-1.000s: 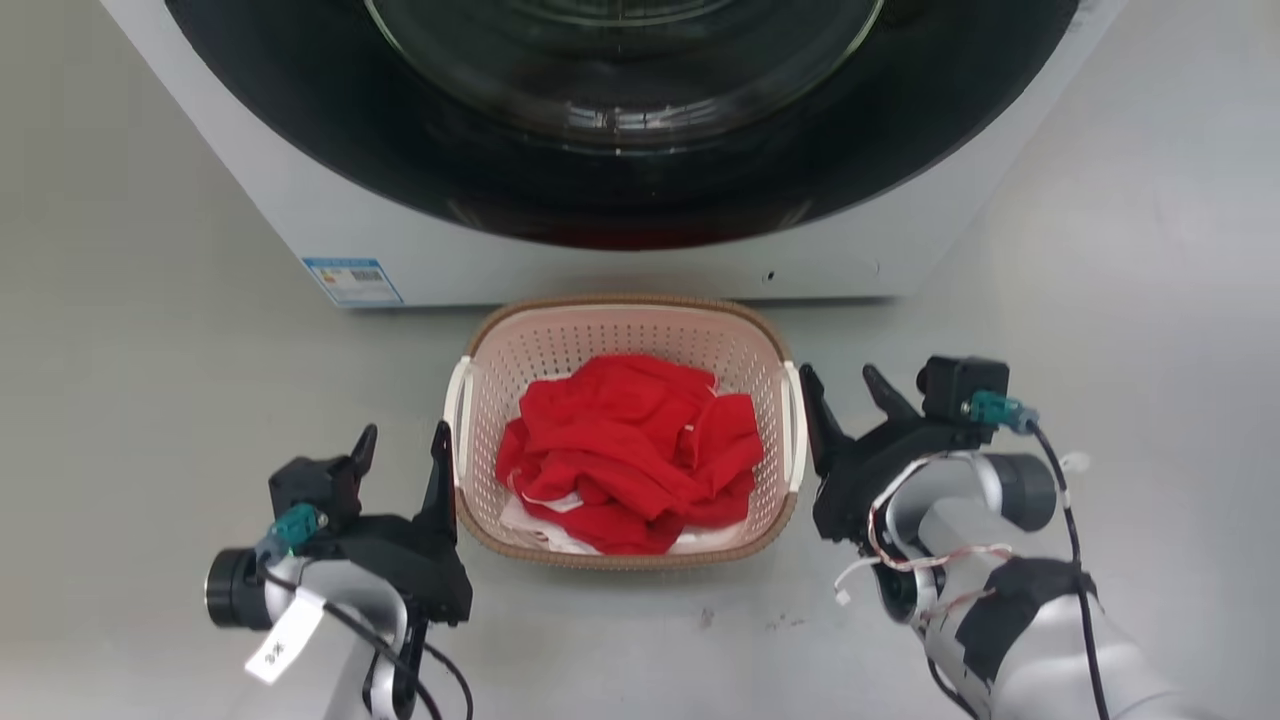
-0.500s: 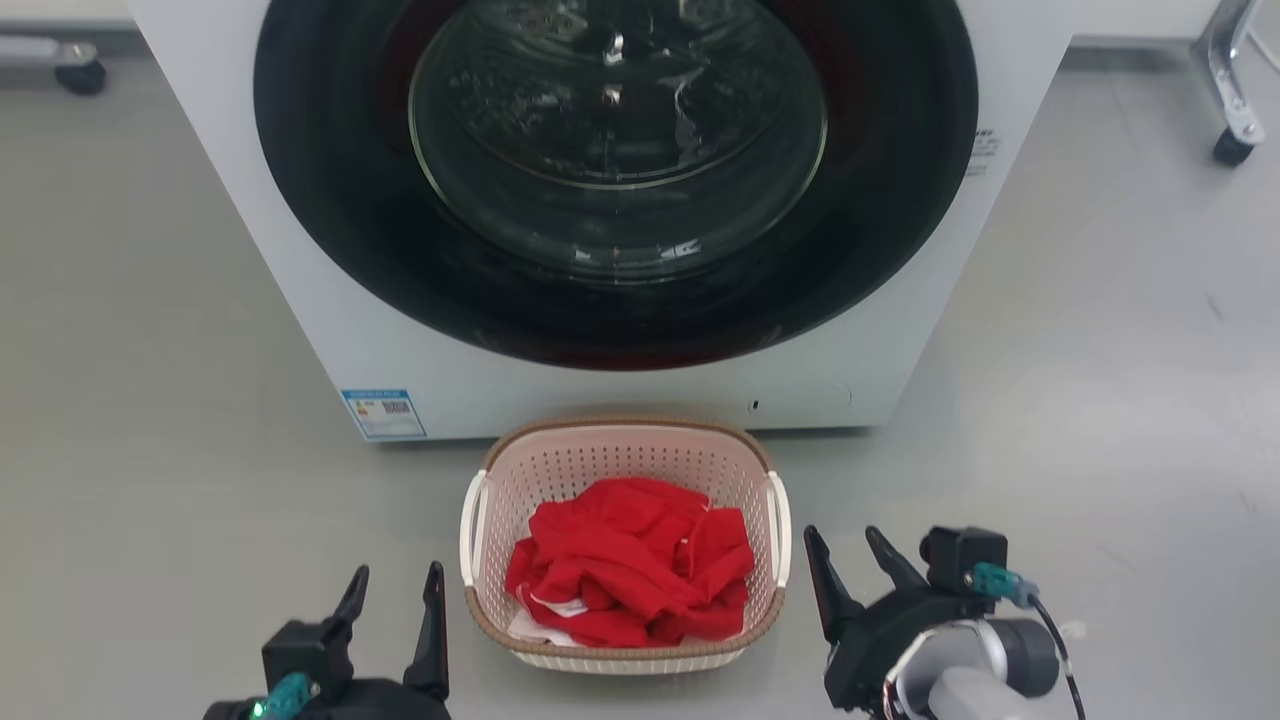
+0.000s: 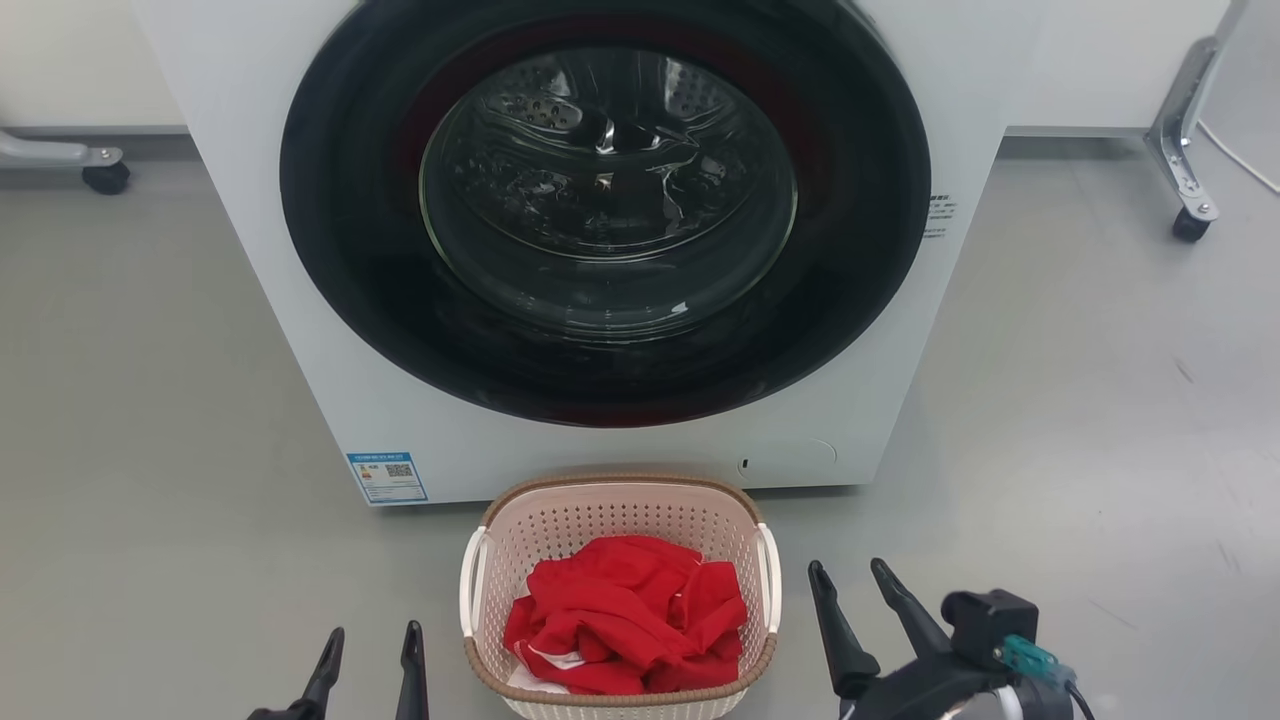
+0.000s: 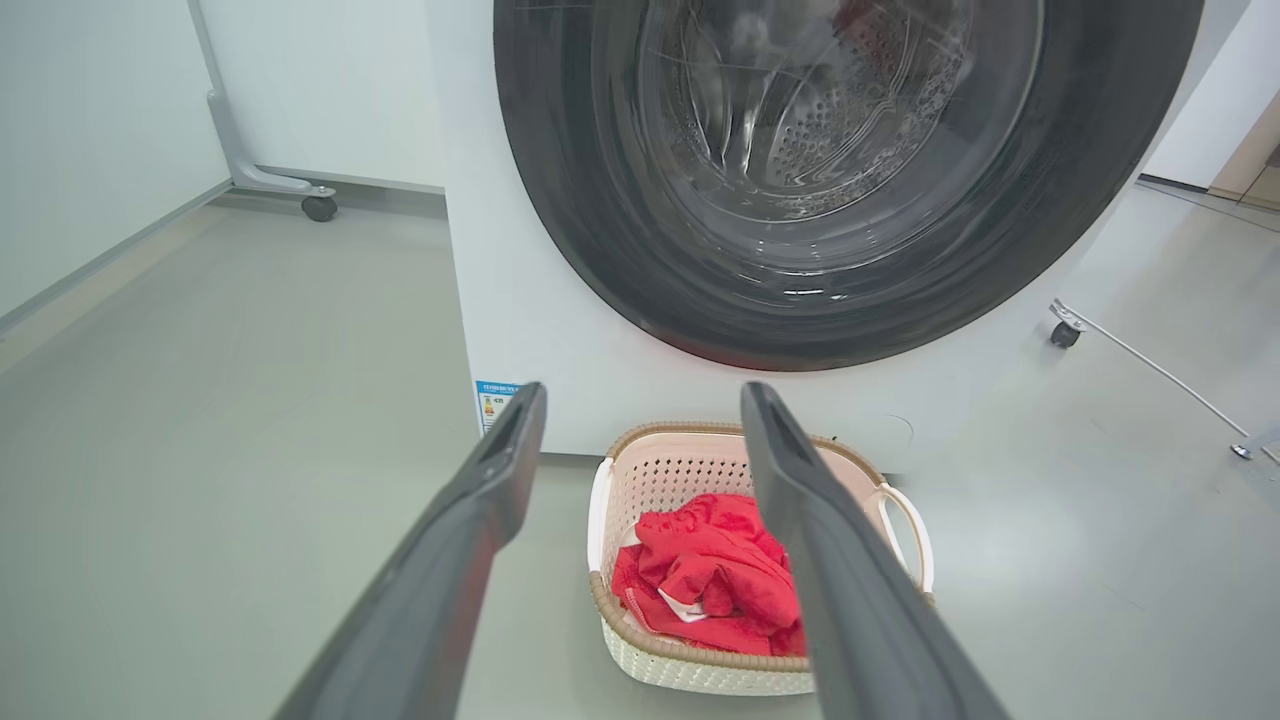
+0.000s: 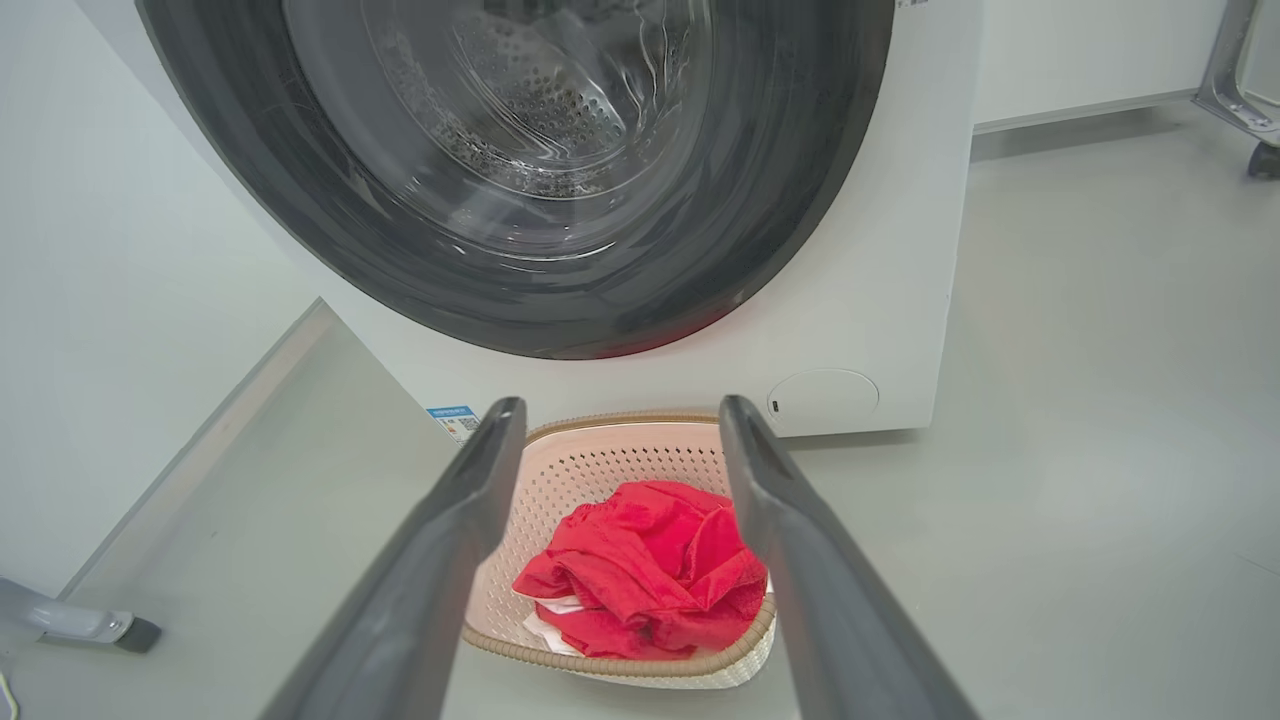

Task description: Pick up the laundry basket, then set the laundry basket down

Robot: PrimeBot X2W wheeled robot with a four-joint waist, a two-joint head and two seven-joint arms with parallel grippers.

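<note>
The laundry basket (image 3: 600, 520), pale pink with a brown rim and white side handles, stands on the grey floor just in front of the washer. Red clothes (image 3: 625, 625) lie bunched inside it. My left gripper (image 3: 372, 640) is open at the basket's left, a short gap from its handle. To the right of the basket, my right gripper (image 3: 848, 575) is open and apart from it. The left wrist view has the basket (image 4: 690, 470) below and ahead of my open left gripper (image 4: 642, 395). In the right wrist view the basket (image 5: 600, 470) lies between and beyond the fingers of my open right gripper (image 5: 622, 405).
A white front-loading washer (image 3: 300, 330) with a round dark glass door (image 3: 605, 190) rises right behind the basket. Metal frame legs on casters stand at the far left (image 3: 100, 178) and far right (image 3: 1188, 222). Bare grey floor spreads to both sides.
The head camera has lifted, so more of the washer shows. The basket rests on the floor in the same spot. Both open grippers have drawn back from its handles.
</note>
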